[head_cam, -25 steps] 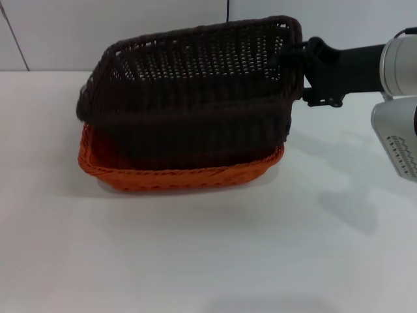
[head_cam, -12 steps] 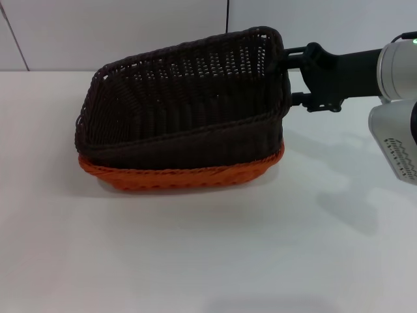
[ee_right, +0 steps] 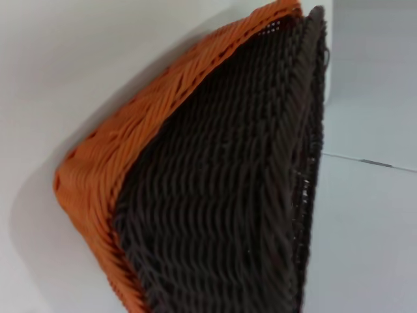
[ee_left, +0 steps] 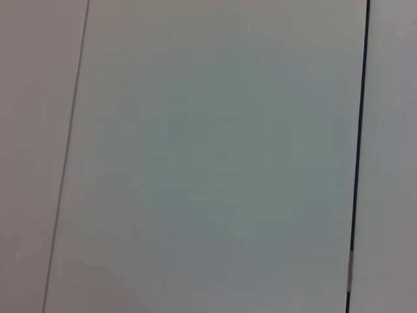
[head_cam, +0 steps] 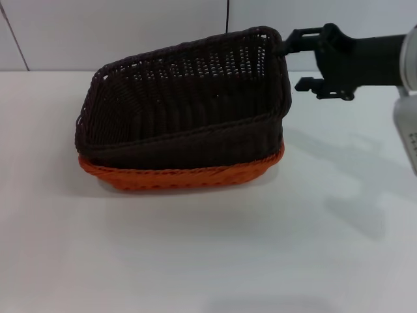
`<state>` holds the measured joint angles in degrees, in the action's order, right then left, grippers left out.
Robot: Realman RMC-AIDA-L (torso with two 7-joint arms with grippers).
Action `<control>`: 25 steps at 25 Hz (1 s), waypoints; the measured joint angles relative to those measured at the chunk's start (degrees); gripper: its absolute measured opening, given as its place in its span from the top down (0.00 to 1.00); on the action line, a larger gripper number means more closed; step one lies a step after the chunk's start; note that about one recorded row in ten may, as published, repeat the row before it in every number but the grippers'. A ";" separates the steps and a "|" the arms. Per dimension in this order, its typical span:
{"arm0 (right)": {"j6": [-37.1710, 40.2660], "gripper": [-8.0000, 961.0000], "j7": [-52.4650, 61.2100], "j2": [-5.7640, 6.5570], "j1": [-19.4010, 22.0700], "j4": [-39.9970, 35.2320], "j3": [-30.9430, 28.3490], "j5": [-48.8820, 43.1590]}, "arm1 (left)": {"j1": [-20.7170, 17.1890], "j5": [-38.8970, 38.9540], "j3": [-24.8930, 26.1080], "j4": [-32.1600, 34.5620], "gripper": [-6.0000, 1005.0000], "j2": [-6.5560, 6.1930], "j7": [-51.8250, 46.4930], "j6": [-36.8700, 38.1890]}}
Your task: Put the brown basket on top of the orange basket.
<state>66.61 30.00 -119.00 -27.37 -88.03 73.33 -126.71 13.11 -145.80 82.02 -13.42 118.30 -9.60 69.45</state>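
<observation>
Found right pincer point(head_cam: 292, 60) spread wide and holding nothing, moving away just off the raised end of the brown basket point(head_cam: 182, 111); upper fingertip at or very near the rim corner, contact not resolvable, lower fingertip clear of the weave. Located brown basket directly ahead of the pincer, lodged inside the orange basket point(head_cam: 182, 176) but tilted: end nearest the pincer riding high, end farthest from it sunk down to the orange rim. Saw the same nesting in the right wrist view, with brown weave point(ee_right: 215, 195) filling the orange shell point(ee_right: 130, 137). Located orange basket below and ahead of the pincer, flat on the white table point(head_cam: 195, 261). Saw nothing of the left pincer; left wrist view gave only blank panels. Judged placement essentially made, with withdrawing the open pincer as the step in hand. Judged next move to call for continuing the straight retreat away from the rim without snagging it, or a light downward press on the near end to level the brown basket.
</observation>
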 joint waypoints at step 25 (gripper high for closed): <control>26.84 0.27 -20.56 -0.39 19.63 61.24 -0.77 138.97 | 0.77 0.54 6.42 0.24 0.23 -0.10 -1.12 -0.97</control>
<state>93.45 9.44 -119.38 -7.73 -26.80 72.56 12.26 13.89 -145.27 88.43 -13.19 118.20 -10.71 68.48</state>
